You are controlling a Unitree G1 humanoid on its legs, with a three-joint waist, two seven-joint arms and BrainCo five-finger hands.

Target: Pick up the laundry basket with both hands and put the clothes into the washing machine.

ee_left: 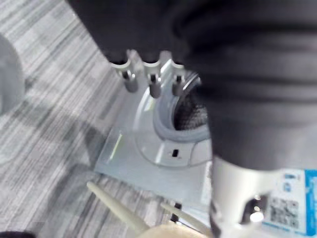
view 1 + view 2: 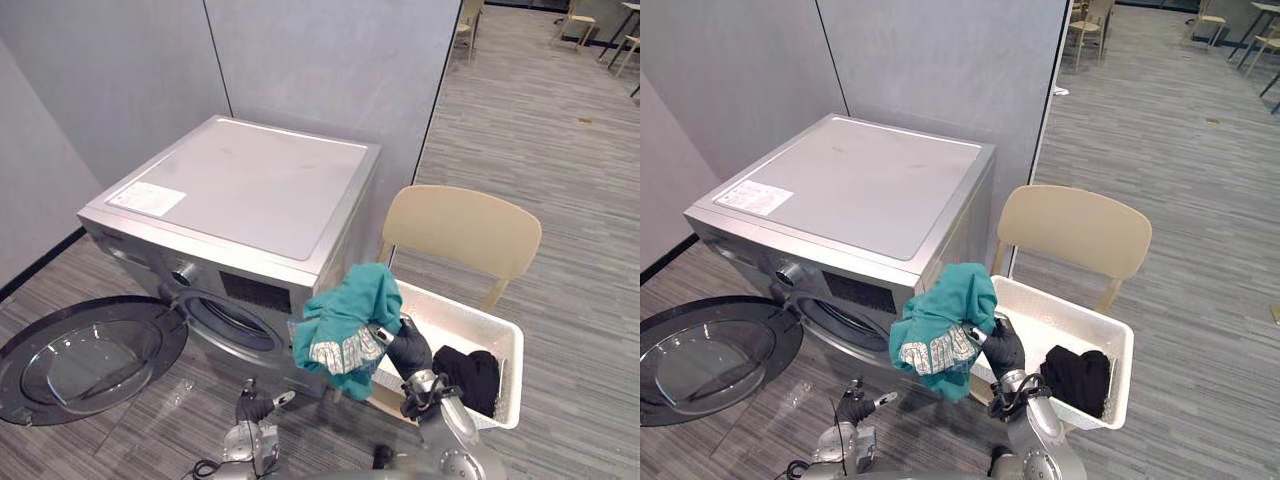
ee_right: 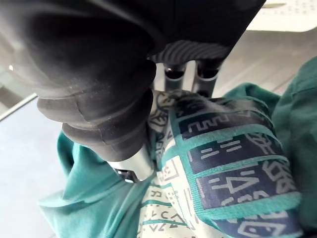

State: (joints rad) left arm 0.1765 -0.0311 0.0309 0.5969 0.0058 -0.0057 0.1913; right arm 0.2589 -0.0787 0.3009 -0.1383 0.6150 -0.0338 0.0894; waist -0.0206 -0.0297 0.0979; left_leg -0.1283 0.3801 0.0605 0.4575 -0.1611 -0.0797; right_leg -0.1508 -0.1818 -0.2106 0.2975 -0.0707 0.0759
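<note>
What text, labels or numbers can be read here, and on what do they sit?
White label on top of the washing machine: print too small to read.
Patterned band on the teal garment held in the right hand: glyph-like marks, no readable words.
Nothing else is legible.

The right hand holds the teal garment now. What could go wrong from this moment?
The teal garment hangs in loose folds from the right hand, not yet at the drum opening; it may slip to the floor or snag on the open door. The basket rests on a chair beside that arm; a bump might tip it with the black garment inside.
</note>
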